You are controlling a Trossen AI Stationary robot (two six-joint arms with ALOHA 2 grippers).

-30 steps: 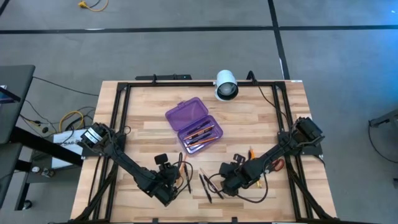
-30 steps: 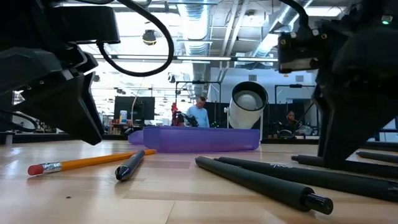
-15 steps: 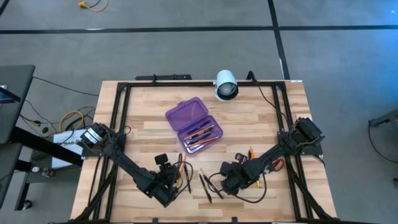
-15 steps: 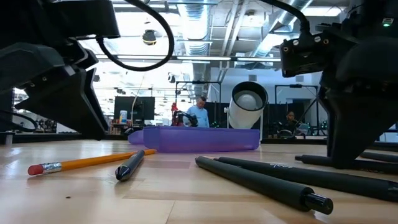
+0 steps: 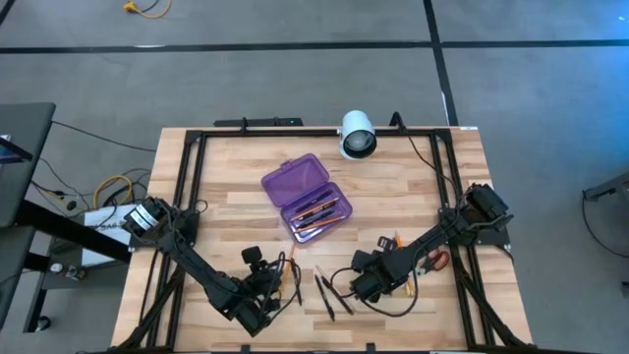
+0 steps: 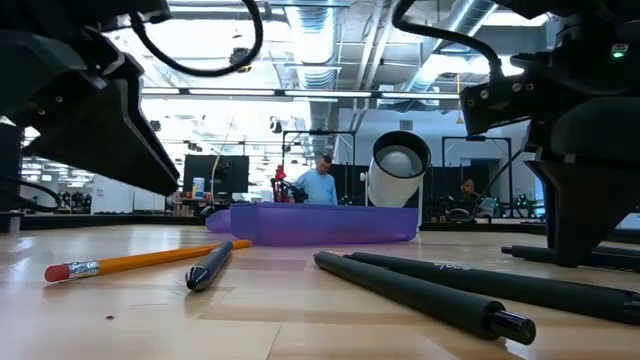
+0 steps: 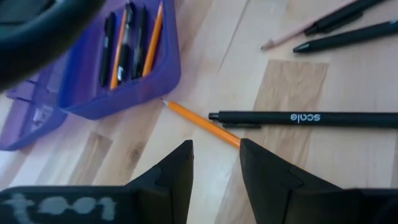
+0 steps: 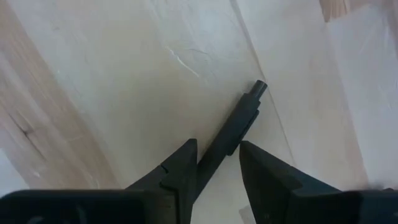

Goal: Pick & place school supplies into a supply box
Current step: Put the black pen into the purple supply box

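We see the right gripper (image 8: 216,165) with fingers parted around a black pen (image 8: 239,124), whose rear end is hidden. The left gripper (image 7: 216,163) hovers, fingers apart, over an orange pencil (image 7: 200,122) beside a pen marked "scale" (image 7: 305,118). The purple supply box (image 5: 307,198) lies open mid-table, its contents blurry.

The translucent purple supply box (image 5: 307,197) lies open, pens and pencils inside, ahead of the left pincer (image 7: 216,163). An orange pencil (image 7: 200,121) (tip toward the box) and a black pen (image 7: 305,118) lie just before that pincer. Another black pen (image 8: 233,134) runs between the right pincer's (image 8: 217,163) fingers.
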